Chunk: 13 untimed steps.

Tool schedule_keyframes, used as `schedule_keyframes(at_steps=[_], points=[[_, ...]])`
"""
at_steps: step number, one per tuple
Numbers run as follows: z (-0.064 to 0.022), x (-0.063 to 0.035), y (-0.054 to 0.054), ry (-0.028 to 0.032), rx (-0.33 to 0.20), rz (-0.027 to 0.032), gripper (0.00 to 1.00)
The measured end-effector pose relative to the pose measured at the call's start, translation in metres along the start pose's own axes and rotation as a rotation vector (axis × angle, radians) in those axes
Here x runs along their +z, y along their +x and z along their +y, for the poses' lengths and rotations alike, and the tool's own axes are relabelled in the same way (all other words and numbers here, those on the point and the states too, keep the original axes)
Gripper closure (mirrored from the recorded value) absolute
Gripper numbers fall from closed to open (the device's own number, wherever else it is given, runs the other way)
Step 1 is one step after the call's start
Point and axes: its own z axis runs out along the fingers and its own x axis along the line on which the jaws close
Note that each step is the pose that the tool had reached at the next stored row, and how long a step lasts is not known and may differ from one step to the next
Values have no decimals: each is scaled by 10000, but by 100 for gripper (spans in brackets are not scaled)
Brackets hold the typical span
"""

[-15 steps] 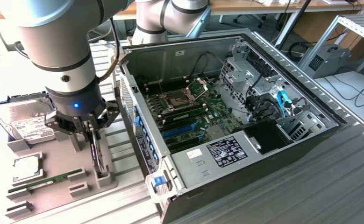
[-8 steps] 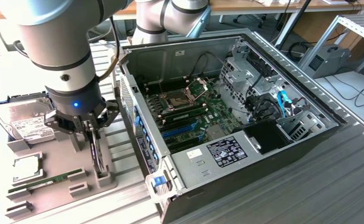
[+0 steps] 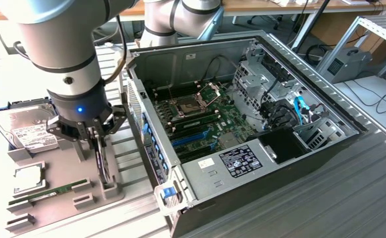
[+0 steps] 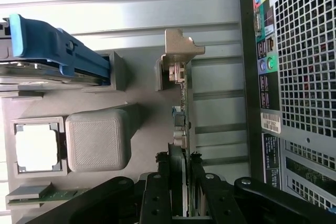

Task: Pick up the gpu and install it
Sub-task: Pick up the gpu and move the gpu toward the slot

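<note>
surface: ribbed grey metal table [image 3: 351, 198] | back: wooden desk [image 3: 259, 6] | exterior view's right: metal rack [image 3: 378, 25], grey box [image 3: 345, 64] under it, loose cables [image 3: 383, 101] on pale floor [image 3: 359, 91] | light: bright, even

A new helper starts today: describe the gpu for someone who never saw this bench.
Beside the open computer case, on the exterior view's left, lies a grey tray. The gpu stands on edge at that tray's side nearest the case, gripped by the claw. Unlike the boxy hard drive, square processor and green memory stick, it is a thin dark upright card with a silver end bracket.
</note>
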Motion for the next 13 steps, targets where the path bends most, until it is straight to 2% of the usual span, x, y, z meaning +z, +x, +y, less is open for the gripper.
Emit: schedule_keyframes(at_steps=[13], points=[[3,-69,-2,0,0,0,73]])
